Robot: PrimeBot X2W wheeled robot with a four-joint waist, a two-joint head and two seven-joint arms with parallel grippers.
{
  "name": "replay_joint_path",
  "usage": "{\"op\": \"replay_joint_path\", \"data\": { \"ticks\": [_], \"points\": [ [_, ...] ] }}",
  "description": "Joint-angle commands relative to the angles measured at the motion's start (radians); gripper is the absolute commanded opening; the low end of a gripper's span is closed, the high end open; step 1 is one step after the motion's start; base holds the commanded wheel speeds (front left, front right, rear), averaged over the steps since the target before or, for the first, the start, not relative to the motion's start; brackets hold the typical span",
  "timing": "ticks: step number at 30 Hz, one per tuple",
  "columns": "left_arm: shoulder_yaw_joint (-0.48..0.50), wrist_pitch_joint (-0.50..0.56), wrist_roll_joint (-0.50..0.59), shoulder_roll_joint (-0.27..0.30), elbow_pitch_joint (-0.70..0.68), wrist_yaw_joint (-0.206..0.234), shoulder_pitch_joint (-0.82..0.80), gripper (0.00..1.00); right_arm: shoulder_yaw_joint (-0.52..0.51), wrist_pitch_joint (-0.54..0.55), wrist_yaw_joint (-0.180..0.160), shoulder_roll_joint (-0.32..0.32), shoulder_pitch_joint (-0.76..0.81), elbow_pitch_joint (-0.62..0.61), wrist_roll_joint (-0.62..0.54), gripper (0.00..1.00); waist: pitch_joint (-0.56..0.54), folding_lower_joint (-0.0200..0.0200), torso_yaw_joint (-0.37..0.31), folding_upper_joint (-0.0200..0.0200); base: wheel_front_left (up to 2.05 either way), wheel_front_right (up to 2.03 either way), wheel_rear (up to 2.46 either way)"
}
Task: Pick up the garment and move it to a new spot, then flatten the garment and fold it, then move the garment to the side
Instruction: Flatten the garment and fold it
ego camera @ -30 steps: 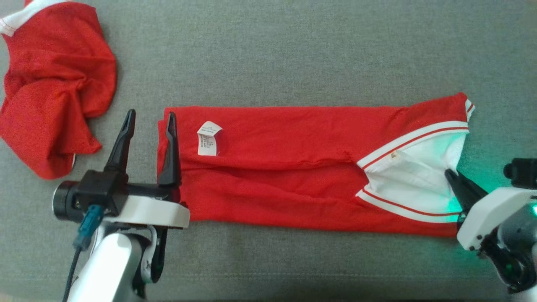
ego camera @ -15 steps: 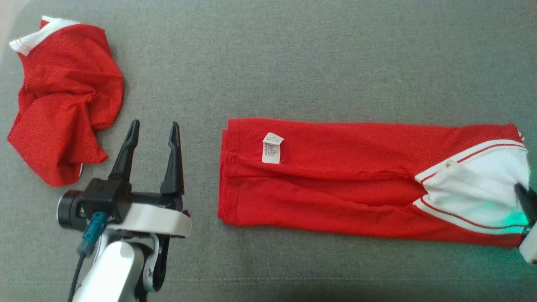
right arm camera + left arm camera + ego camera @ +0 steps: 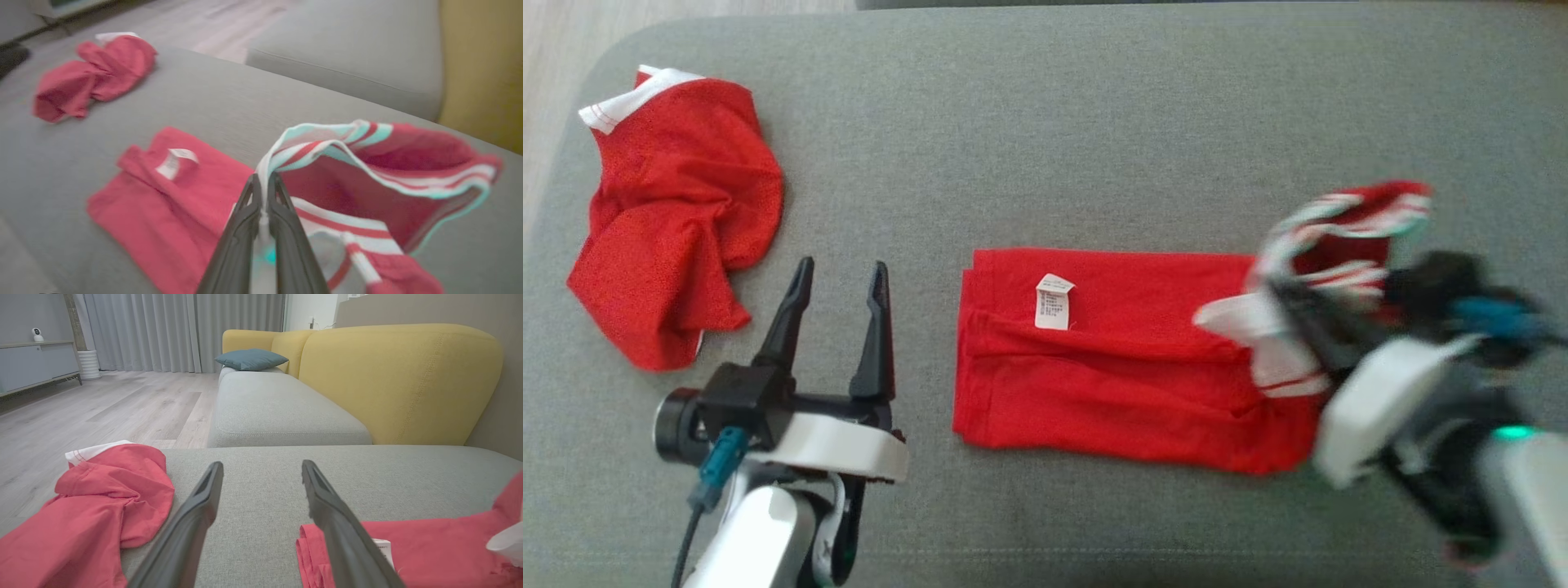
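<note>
The garment (image 3: 1111,367) is a red jersey with white striped trim, lying as a long folded strip on the grey cushion, a white label near its left end. My right gripper (image 3: 1290,306), blurred by motion, is shut on the garment's white-trimmed end. That end hangs lifted over the strip's right part. In the right wrist view the right gripper (image 3: 263,179) pinches the trim, with the garment (image 3: 163,204) spread below. My left gripper (image 3: 841,269) stands open with nothing in it, just left of the garment's left edge. The left gripper (image 3: 262,465) has the garment (image 3: 429,547) at its right.
A second red garment (image 3: 674,220) lies crumpled at the cushion's far left, near the rounded cushion edge (image 3: 556,163) with wood floor beyond. The same crumpled garment (image 3: 94,506) lies left of the left gripper's fingers. A yellow backrest (image 3: 400,375) rises behind the cushion.
The head camera has shifted. My right gripper dragged the garment to the right, away from the left gripper, then lifted its white-trimmed end and carried it left over the strip. The left gripper stayed open.
</note>
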Motion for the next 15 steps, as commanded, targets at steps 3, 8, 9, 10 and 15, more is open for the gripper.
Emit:
{"op": "replay_joint_path", "data": {
  "ticks": [3, 8, 9, 10, 15],
  "points": [
    [0.025, -0.003, -0.005, 0.010, -0.030, -0.008, -0.024, 1.00, 0.147, -0.047, -0.001, 0.091, -0.087, 0.041, 0.040, 0.00, -0.004, 0.0000, 0.007, -0.0001, 0.00, 0.00, 0.00],
    [0.014, 0.002, -0.009, 0.007, -0.028, -0.013, -0.026, 1.00, 0.258, -0.112, -0.001, 0.221, -0.153, 0.192, 0.083, 0.00, -0.002, 0.0000, 0.021, -0.0001, 0.00, 0.00, 0.00],
    [0.011, 0.002, -0.009, 0.006, -0.027, -0.015, -0.027, 1.00, 0.282, -0.127, -0.001, 0.244, -0.168, 0.234, 0.093, 0.00, 0.000, 0.0000, 0.026, -0.0001, 0.00, 0.00, 0.00],
    [0.006, 0.002, -0.010, 0.004, -0.025, -0.018, -0.030, 1.00, 0.302, -0.144, -0.001, 0.260, -0.179, 0.275, 0.104, 0.00, 0.002, 0.0000, 0.033, -0.0001, 0.00, 0.00, 0.00],
    [-0.008, 0.002, -0.012, -0.005, -0.014, -0.023, -0.035, 1.00, 0.359, -0.243, -0.001, 0.306, -0.217, 0.448, 0.138, 0.00, 0.013, 0.0000, 0.053, -0.0001, 0.00, 0.00, 0.00]
  ]
}}
